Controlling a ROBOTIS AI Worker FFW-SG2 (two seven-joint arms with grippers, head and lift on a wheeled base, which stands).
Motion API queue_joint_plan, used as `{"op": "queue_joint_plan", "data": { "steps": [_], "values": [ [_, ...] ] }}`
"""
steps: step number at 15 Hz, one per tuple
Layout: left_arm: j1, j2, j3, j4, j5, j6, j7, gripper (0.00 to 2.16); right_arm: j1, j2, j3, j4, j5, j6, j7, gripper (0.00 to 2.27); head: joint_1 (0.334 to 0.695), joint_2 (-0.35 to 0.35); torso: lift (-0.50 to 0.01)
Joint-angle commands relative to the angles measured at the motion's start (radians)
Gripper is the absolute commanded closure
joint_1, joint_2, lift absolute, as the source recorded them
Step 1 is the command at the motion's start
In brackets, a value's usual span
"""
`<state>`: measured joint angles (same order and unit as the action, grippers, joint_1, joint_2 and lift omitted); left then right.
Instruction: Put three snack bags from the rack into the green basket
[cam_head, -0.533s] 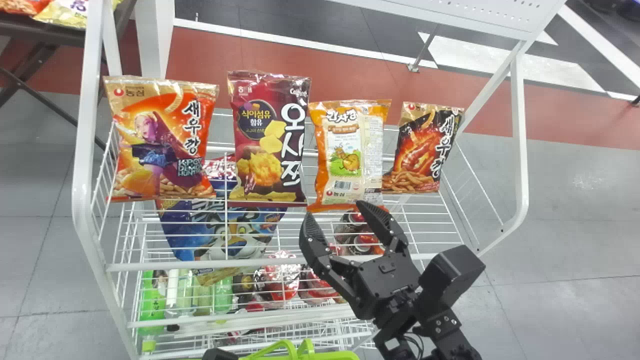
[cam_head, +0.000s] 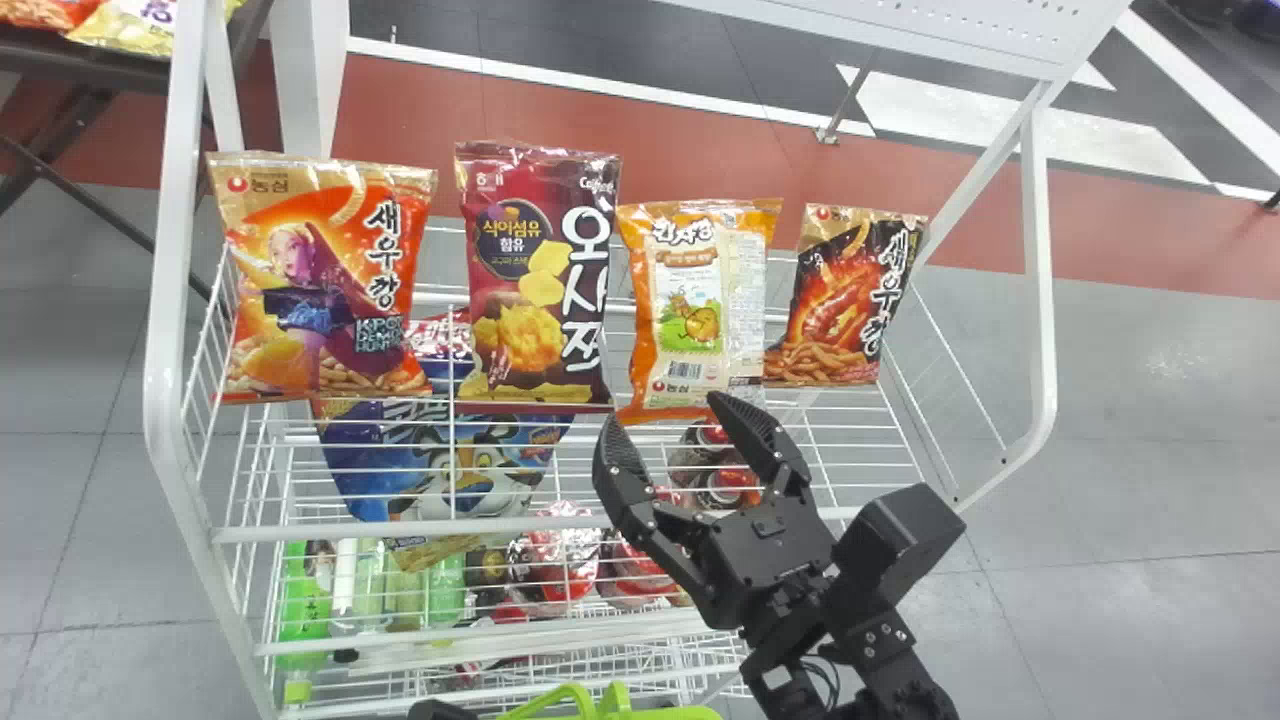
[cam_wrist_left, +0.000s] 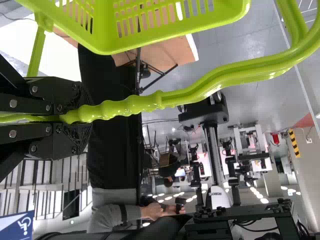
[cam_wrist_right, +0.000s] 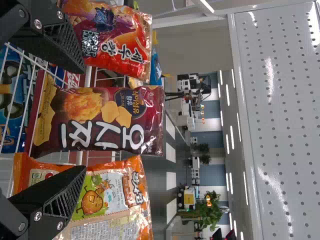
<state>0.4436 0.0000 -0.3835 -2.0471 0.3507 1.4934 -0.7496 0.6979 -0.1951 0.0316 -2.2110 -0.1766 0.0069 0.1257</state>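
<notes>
Bags (cam_head: 540, 300), glossy, in red-gold, maroon, orange-cream and black-red, stand upright in white wire rack (cam_head: 160, 380). Left claw (cam_head: 440, 710) grips green plastic basket's (cam_wrist_left: 180, 31) handle (cam_wrist_left: 130, 106). Right claw (cam_head: 660, 408), spread, sits slightly closer to bags than before.

The right arm (cam_head: 875, 640) slants in from near right, the right pincer (cam_head: 664, 410) spread wide; the left pincer (cam_head: 440, 710) is clamped, near left.

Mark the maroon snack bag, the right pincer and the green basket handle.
Maroon snack bag (cam_head: 540, 288): head view, yellow chips printed on its front.
Right pincer (cam_head: 663, 408): head view, midway between its fingertips.
Green basket handle (cam_wrist_left: 131, 106): left wrist view, ribbed grip.
</notes>
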Motion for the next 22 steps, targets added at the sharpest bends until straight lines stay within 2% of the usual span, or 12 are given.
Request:
{"op": "queue_joint_plan", "data": {
  "steps": [1, 5, 8, 11, 14, 16, 22],
  "values": [
    [0.001, -0.003, 0.0, -0.005, 0.001, 0.0, 0.0, 1.17, -0.012, -0.001, 0.008, 0.004, 0.0, -0.001, 0.0, 0.14, 0.695, -0.35, 0.0],
    [0.001, -0.003, -0.011, -0.001, -0.001, -0.003, 0.004, 1.17, -0.113, -0.006, 0.08, 0.059, 0.017, 0.014, 0.002, 0.14, 0.695, -0.35, 0.0],
    [0.001, -0.003, -0.025, 0.01, -0.006, -0.006, 0.006, 1.17, -0.296, -0.004, 0.211, 0.205, 0.045, 0.057, -0.003, 0.14, 0.695, -0.35, 0.0],
    [0.0, -0.003, -0.028, 0.024, -0.013, -0.006, 0.007, 1.17, -0.474, 0.031, 0.307, 0.34, 0.039, 0.106, -0.017, 0.14, 0.695, -0.35, 0.0],
    [-0.011, -0.003, -0.028, 0.036, -0.015, -0.003, 0.003, 1.17, -0.58, 0.074, 0.343, 0.43, 0.037, 0.115, -0.018, 0.14, 0.695, -0.35, 0.0],
    [-0.013, -0.003, -0.026, 0.036, -0.015, -0.003, 0.003, 1.17, -0.641, 0.095, 0.355, 0.487, 0.034, 0.127, -0.029, 0.14, 0.695, -0.302, 0.0],
    [-0.054, -0.003, -0.029, 0.067, -0.006, -0.003, -0.014, 1.17, -0.739, 0.114, 0.358, 0.587, 0.008, 0.201, -0.026, 0.15, 0.695, -0.246, 0.0]
  ]
}}
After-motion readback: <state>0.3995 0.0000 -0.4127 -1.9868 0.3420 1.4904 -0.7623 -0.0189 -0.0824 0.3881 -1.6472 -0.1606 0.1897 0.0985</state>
